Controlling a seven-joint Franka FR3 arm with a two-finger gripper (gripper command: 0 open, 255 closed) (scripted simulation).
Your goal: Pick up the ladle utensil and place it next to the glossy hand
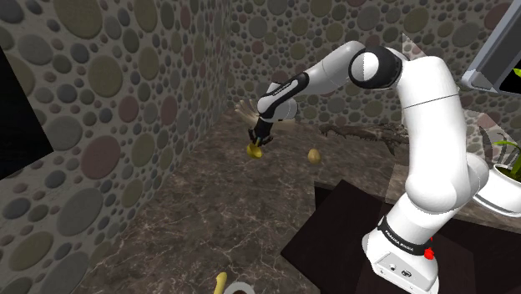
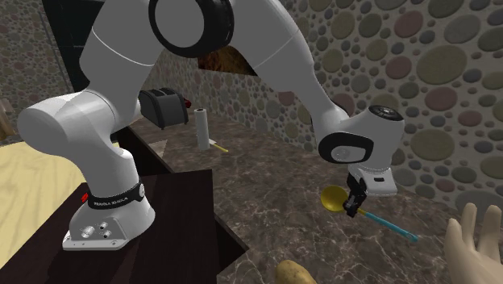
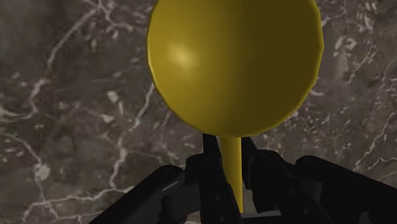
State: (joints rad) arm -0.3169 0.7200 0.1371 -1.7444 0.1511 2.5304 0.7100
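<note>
Yellow, that ladle (image 3: 235,63), its round bowl sitting just ahead of the pincer (image 3: 229,159), and the thin stem ran straight back between the two black fingers (image 3: 210,168), which were pinched narrow on it: ladle held! Below the pincer (image 2: 352,206) lay the dark veined marble counter (image 2: 266,173); whether the bowl (image 2: 332,198) touched it, I could not tell. Behind the pincer the handle turned teal and pointed out toward the pale glossy hand (image 2: 475,250), which stood near but apart from the ladle. A tan rounded lump (image 2: 294,273) lay on the counter, well off to one side of the pincer (image 1: 257,142).
</note>
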